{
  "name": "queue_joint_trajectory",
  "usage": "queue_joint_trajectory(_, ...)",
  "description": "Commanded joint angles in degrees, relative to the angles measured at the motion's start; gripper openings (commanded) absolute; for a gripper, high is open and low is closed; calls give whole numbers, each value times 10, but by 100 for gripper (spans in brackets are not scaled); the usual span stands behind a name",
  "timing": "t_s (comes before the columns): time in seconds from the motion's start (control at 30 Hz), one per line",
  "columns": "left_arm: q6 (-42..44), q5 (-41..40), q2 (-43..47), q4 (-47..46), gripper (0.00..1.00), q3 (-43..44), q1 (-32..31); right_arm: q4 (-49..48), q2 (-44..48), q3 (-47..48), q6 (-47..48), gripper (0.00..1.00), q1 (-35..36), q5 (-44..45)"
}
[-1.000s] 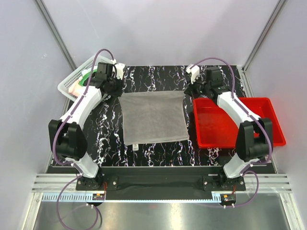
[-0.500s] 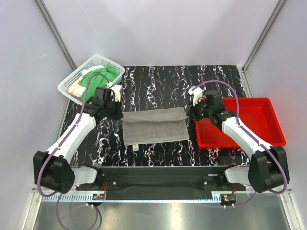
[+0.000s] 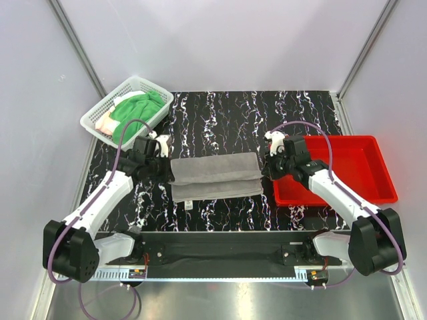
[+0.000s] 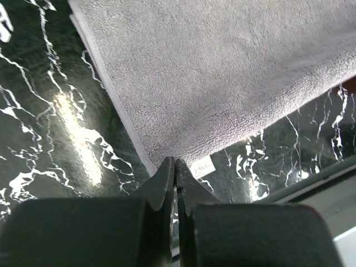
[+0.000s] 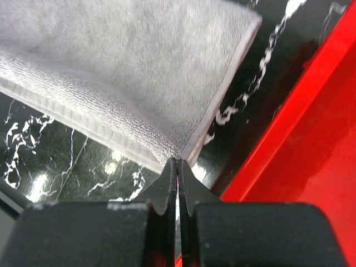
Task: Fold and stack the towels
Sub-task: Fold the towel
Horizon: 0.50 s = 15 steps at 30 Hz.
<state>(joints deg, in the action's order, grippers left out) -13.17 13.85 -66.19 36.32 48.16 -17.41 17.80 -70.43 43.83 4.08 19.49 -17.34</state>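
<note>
Grey towel (image 3: 215, 176), folded over: left jaws and right jaws pinch its corners (fully closed).

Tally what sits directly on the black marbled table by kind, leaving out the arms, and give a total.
Grey terry cloth towel, partly folded: 1
White mesh plastic basket, with bunched cloths inside: 1
Red rectangular plastic tray: 1
Total: 3
</note>
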Motion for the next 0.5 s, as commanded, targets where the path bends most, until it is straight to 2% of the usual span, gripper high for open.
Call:
queue_joint_trajectory(0.0, -1, 28, 12, 13, 5, 7, -4, 36, 0, 12, -22, 1, 4, 20)
queue_joint_trajectory(0.03, -4, 7, 9, 19, 8, 9, -10, 47, -6, 19, -25, 2, 4, 19)
queue_joint_trajectory(0.13, -9, 1, 10, 38, 15, 26, -38, 59, -8, 31, -36, 18, 4, 7)
queue_joint_trajectory(0.17, -7, 1, 9, 55, 19, 40, -39, 65, -2, 35, -36, 27, 4, -1)
queue_joint_trajectory(0.2, -4, -6, 8, 67, 21, 50, -39, 76, 0, 40, -35, 30, 4, -13)
queue_joint_trajectory(0.23, 3, -29, 12, 77, 24, 57, -39, 85, 3, 52, -31, 31, 4, -14)
queue_joint_trajectory(0.27, 5, -45, 15, 98, 33, 73, -39, 93, 8, 59, -30, 31, 4, -12)
queue_joint_trajectory(0.33, 9, -72, 23, 110, 34, 83, -39, 109, 11, 78, -37, 31, 4, -2)
queue_joint_trajectory(0.47, -11, -58, 7, 90, 39, 90, -39, 116, -23, 126, -110, 29, 6, -15)
